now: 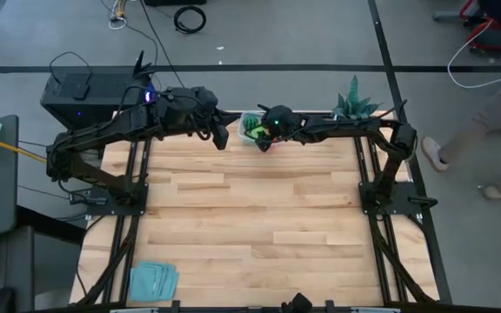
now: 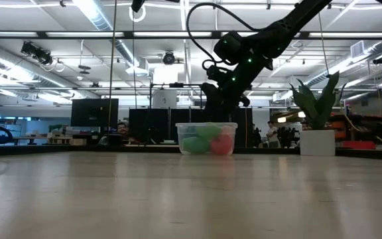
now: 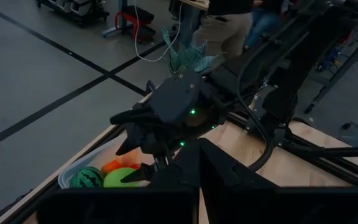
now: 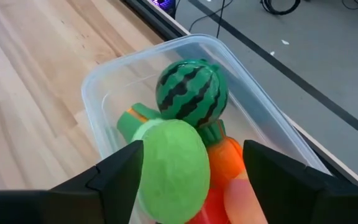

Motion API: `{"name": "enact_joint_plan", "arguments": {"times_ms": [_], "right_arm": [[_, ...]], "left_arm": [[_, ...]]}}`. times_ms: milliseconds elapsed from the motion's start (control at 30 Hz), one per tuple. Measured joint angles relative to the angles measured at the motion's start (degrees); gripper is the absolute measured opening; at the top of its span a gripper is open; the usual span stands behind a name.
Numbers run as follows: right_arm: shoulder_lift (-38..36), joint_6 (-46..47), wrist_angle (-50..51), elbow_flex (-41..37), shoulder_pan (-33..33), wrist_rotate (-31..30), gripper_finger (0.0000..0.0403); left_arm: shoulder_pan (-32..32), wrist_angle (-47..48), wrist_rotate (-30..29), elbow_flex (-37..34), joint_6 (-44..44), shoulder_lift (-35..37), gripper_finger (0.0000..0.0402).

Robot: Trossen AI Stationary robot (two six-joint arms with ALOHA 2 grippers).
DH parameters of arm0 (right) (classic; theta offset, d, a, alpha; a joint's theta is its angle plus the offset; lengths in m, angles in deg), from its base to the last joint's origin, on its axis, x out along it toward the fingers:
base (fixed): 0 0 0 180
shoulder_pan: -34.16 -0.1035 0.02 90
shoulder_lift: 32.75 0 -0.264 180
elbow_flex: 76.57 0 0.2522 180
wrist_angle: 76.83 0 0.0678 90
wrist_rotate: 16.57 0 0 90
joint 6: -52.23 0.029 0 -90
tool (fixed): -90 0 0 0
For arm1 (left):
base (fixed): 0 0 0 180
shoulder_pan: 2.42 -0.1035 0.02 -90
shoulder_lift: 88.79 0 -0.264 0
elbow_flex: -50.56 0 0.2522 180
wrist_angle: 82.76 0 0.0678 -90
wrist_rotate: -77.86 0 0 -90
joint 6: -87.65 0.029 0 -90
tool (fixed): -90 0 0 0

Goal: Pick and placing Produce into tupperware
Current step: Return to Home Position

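The clear tupperware (image 4: 98,87) stands at the table's far edge (image 1: 250,124) and shows in the low view as well (image 2: 206,138). Inside lie a striped watermelon piece (image 4: 191,90), a light green round piece (image 4: 173,162), the orange carrot (image 4: 225,158) with its green top, and a peach piece (image 4: 244,199). My right gripper (image 4: 191,180) hovers open just above the box (image 2: 221,106), one finger on either side of the light green piece. My left gripper (image 1: 222,137) waits shut beside the box, on its left (image 3: 199,146).
A spiky green plant in a white pot (image 2: 317,129) stands at the far right corner (image 1: 355,103). A teal folded cloth (image 1: 153,280) lies at the near left corner. Bare wooden tabletop (image 1: 259,217) spreads between the arms. A person walks on the floor to the right (image 1: 485,148).
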Motion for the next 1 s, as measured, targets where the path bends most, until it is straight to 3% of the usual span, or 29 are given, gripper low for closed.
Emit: {"name": "enact_joint_plan", "arguments": {"times_ms": [233, 367, 567, 833, 900, 1000], "right_arm": [[-0.85, 0.57, 0.09, -0.01, -0.58, -0.01, 0.0298], [-4.52, 1.69, 0.43, -0.02, -1.35, -0.26, 0.0282], [-13.0, -0.21, 1.75, -0.02, -3.86, -0.43, 0.0204], [-24.81, -1.62, 3.99, -0.02, -10.41, 3.05, 0.0025], [-27.45, -2.59, 4.61, -0.02, -12.06, 3.46, 0.001], [-31.0, -2.54, 5.2, -0.02, -14.74, 3.68, 0.0018]], "left_arm": [[0.0, 0.02, 0.02, 0.0, 0.0, 0.0, 0.0023], [0.0, 0.04, 0.0, 0.0, 0.06, 0.0, 0.0025], [0.0, 0.85, 0.0, 0.04, 3.1, 1.66, 0.0006], [0.04, 3.04, 0.0, 0.02, 8.33, 7.71, 0.0005], [-0.12, 4.52, 0.02, 0.02, 9.24, 9.68, 0.0006], [-0.75, 8.47, -0.05, 0.02, 9.4, 12.93, 0.0004]]}}
